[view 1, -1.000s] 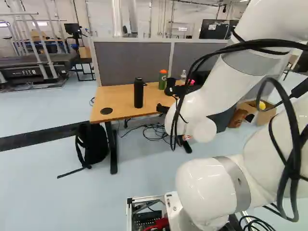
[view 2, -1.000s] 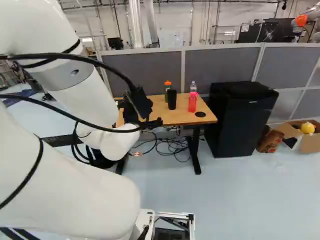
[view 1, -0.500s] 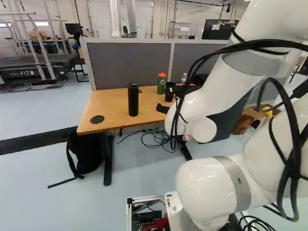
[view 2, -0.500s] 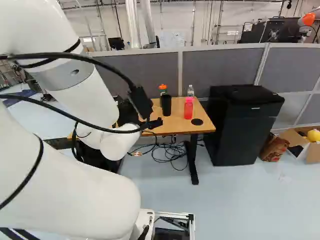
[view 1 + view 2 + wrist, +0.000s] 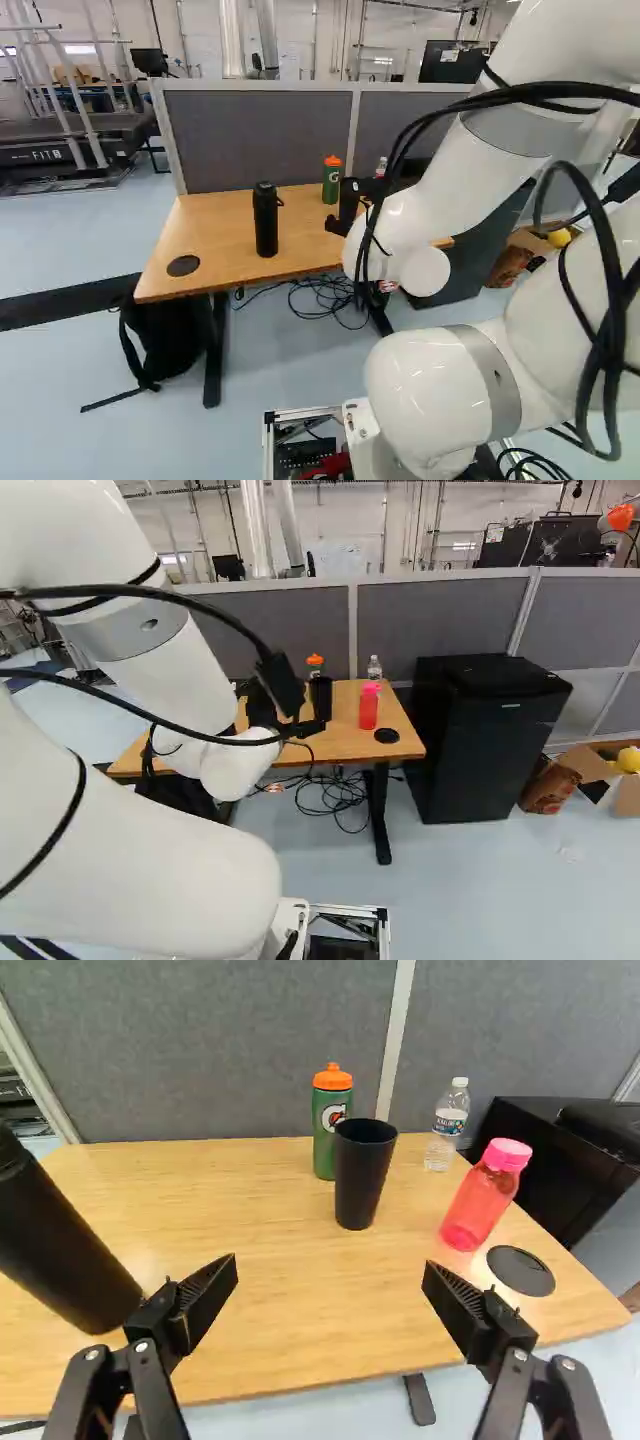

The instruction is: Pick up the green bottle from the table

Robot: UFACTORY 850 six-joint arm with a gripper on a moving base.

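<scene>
Currently, the claw (image 5: pixel 306 727) is spread, and the wrist view shows a wide gap between its two fingers, with no item held between them. The target is the black cup. The green bottle (image 5: pixel 323 1147) stands upright on the bench (image 5: pixel 240 1260), ahead of the claw and near the bench's far edge. It has an orange cap and is positioned in front of the grey partition (image 5: pixel 230 1040).

Adjacent items are arranged as follows. The black cup (image 5: pixel 358 1188) stands just beside the green bottle, nearer the claw, and overlaps part of it in the wrist view. The clear bottle (image 5: pixel 440 1145) stands near the far edge, beyond the pink bottle (image 5: pixel 472 1210). A round black disc (image 5: pixel 521 1271) is set in the bench near the pink bottle. The tall black bottle (image 5: pixel 266 222) stands well apart from these, on the opposite side of the green bottle. Next to the bench is a black cabinet (image 5: pixel 490 745). A black backpack (image 5: pixel 165 345) rests on the floor at the left of the left base view.
</scene>
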